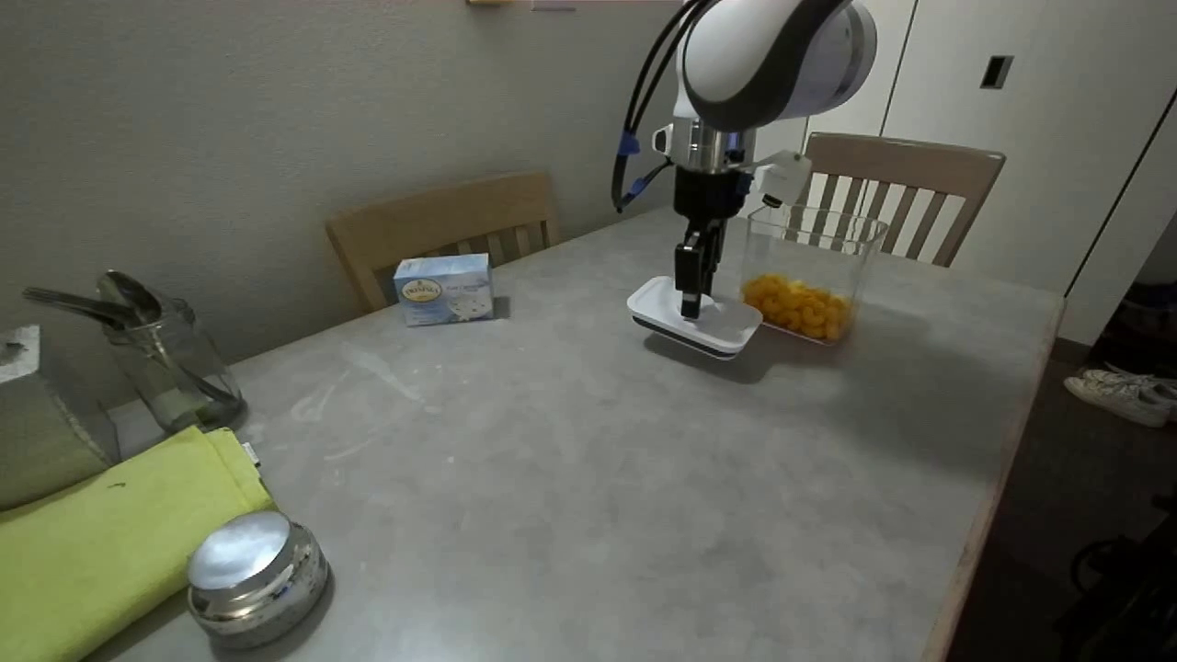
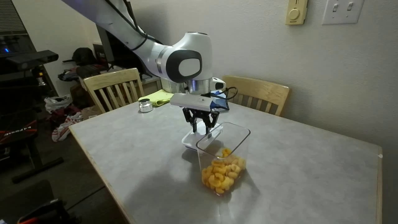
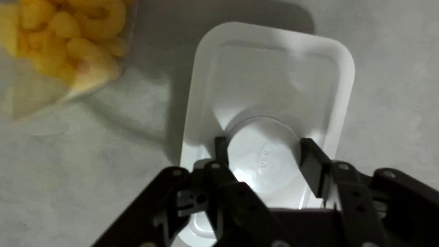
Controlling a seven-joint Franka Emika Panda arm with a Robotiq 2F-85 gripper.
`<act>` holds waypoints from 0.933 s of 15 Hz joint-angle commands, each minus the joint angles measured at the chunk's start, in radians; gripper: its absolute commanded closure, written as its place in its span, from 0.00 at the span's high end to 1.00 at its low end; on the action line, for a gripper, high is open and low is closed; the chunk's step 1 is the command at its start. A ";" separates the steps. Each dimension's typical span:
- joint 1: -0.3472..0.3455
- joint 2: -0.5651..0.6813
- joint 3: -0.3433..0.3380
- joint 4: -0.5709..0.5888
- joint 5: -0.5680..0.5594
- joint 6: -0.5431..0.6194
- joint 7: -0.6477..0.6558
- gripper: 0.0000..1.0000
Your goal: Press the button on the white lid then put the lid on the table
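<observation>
The white lid (image 1: 731, 331) hangs a little above the light grey table (image 1: 552, 478), slightly tilted, with its shadow below. It also shows in an exterior view (image 2: 190, 141) and in the wrist view (image 3: 274, 68). The button (image 3: 264, 171) is the round raised centre of the lid and stands up from it. My gripper (image 3: 262, 149) has one finger on each side of the button and is shut on it, holding the lid. In both exterior views the gripper (image 1: 691, 308) (image 2: 201, 130) points straight down at the lid's centre.
A clear open container (image 1: 860, 267) with orange pieces stands close beside the lid. A blue tea box (image 1: 446, 292) stands near the wall-side table edge. A round metal jar (image 1: 257, 579), a yellow cloth (image 1: 129, 542) and a glass jar with utensils (image 1: 175, 368) stand at one end.
</observation>
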 commanded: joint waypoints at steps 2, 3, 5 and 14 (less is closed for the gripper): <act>-0.014 0.010 0.020 -0.005 -0.026 -0.009 -0.007 0.29; -0.013 0.012 0.018 -0.007 -0.030 -0.008 -0.007 0.29; -0.019 0.000 0.022 -0.011 -0.028 -0.015 -0.014 0.69; -0.064 -0.124 0.037 -0.027 0.019 -0.037 -0.028 1.00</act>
